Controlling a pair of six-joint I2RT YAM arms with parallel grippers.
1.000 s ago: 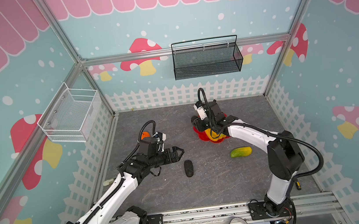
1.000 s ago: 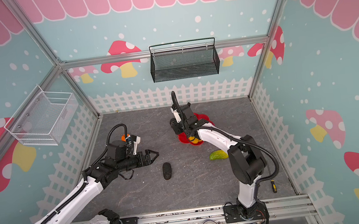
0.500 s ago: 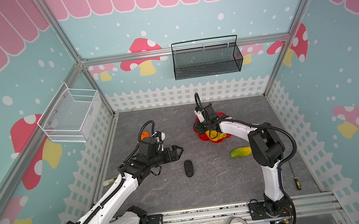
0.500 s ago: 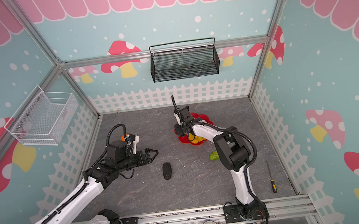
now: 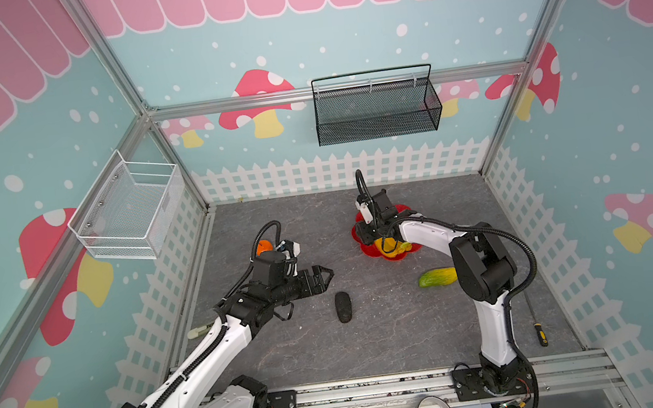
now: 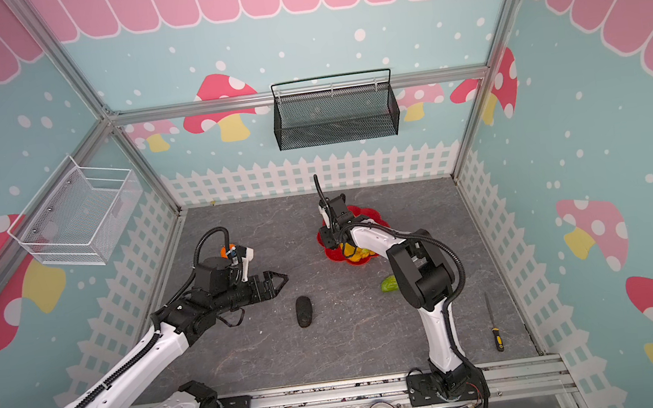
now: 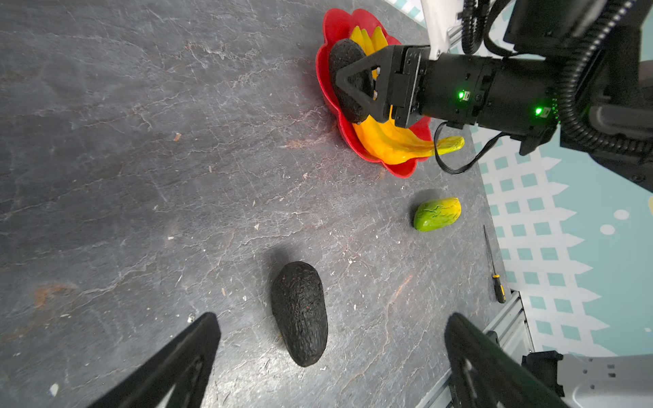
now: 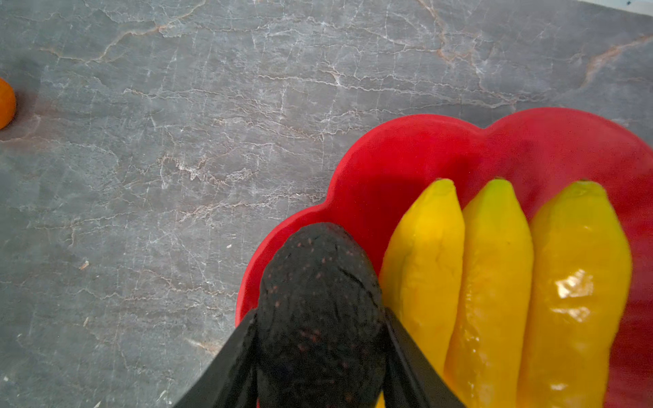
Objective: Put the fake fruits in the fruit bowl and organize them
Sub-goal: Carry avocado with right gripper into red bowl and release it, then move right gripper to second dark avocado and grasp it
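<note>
Now, loose avocado (image 7: 299, 312): lies on the bare tabletop (image 7: 141, 141), in line with the gap of the left tool (image 5: 324, 279); round and bumpy, so likely to roll or squirt aside if pinched off-centre.
left tool: hangs above the tabletop, jaws wide apart, holding nothing; could shove the fruit instead of straddling it if lowered askew.
mango (image 7: 437, 214): on the tabletop just beside the right arm (image 5: 482, 262), outside the fruit bowl (image 7: 337, 23); open to a knock from any swing of that arm.
orange (image 5: 263, 246): on the tabletop, tucked behind the black cable (image 5: 269, 223) above the left tool; may get swept along by it.
right tool (image 8: 319, 312): clamped on the gripped avocado (image 8: 318, 268), right over a rim petal of the fruit bowl; resting or hanging, cannot tell.
fruit bowl: shallow, largely taken up by the banana bunch (image 8: 494, 282); gripped avocado, if let go this close to the edge, may tip over the rim onto the tabletop.
</note>
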